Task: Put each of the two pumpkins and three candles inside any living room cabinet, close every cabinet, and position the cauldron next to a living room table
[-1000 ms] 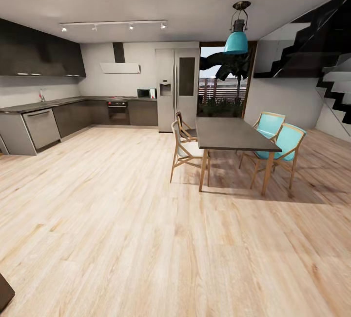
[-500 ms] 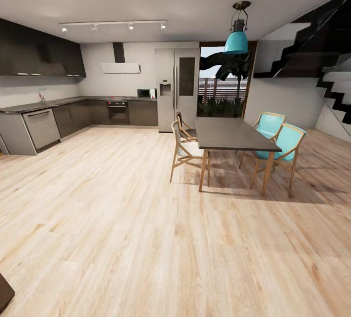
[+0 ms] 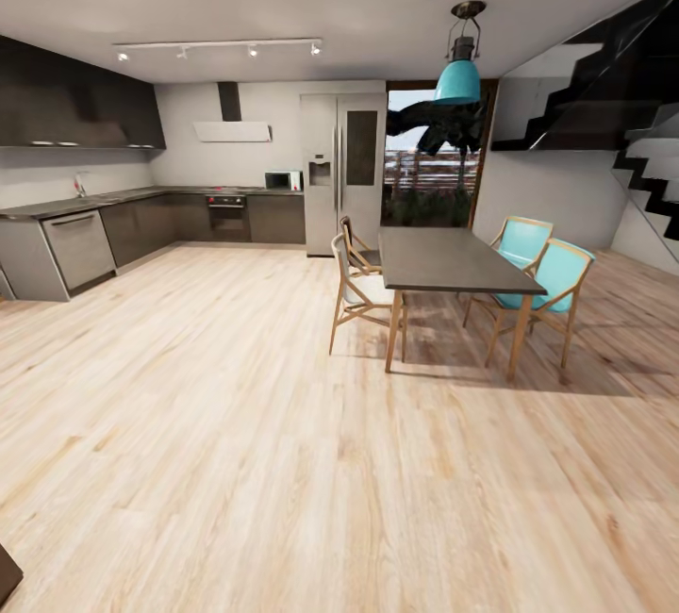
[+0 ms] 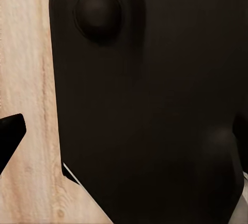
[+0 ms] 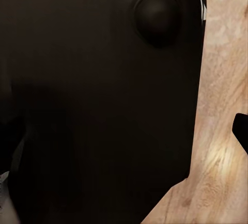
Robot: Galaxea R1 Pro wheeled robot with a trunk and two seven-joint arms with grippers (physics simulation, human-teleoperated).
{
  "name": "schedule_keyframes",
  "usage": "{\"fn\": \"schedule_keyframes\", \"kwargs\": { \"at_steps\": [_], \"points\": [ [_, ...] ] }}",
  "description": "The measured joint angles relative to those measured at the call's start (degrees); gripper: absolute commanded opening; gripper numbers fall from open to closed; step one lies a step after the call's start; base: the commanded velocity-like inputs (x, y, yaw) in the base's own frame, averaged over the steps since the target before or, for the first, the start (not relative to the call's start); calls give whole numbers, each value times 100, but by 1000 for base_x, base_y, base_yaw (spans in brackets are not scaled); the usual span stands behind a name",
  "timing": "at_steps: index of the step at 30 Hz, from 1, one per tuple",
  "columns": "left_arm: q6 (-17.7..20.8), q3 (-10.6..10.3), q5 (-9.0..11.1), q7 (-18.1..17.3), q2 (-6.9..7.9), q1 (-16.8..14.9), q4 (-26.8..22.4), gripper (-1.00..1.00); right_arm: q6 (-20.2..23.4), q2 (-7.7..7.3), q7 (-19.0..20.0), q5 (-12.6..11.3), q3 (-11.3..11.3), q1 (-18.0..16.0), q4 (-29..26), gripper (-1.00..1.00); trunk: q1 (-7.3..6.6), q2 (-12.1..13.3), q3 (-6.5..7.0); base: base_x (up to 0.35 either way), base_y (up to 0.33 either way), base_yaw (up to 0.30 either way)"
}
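Almost nothing has moved; only the view has slid a little. At 9 o'clock stands the kitchen worktop (image 3: 57, 209), at 2 o'clock the dining table (image 3: 443, 259) with chairs (image 3: 556, 278). No pumpkin or candle shows here. Whether either end effector is apart or together, I cannot tell. Driving on could strike a chair.

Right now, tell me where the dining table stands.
In the head view the dining table stands right of centre on the wood floor, under the teal pendant lamp, with wooden chairs left and teal chairs right.
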Motion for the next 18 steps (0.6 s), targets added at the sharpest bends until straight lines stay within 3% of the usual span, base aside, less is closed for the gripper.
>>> {"fn": "schedule_keyframes", "kwargs": {
  "at_steps": [9, 18],
  "points": [
    [-3, 8, -3, 2, 0, 0, -3, 100, 0, 15, 0, 0, 0, 0, 0, 100, 0, 0, 0, 29, 0, 16],
    [-3, 10, -6, 8, -13, 0, -3, 100, 1, 48, 0, 0, 5, 0, 0, 100, 0, 0, 0, -132, 0, 244]
  ]
}}
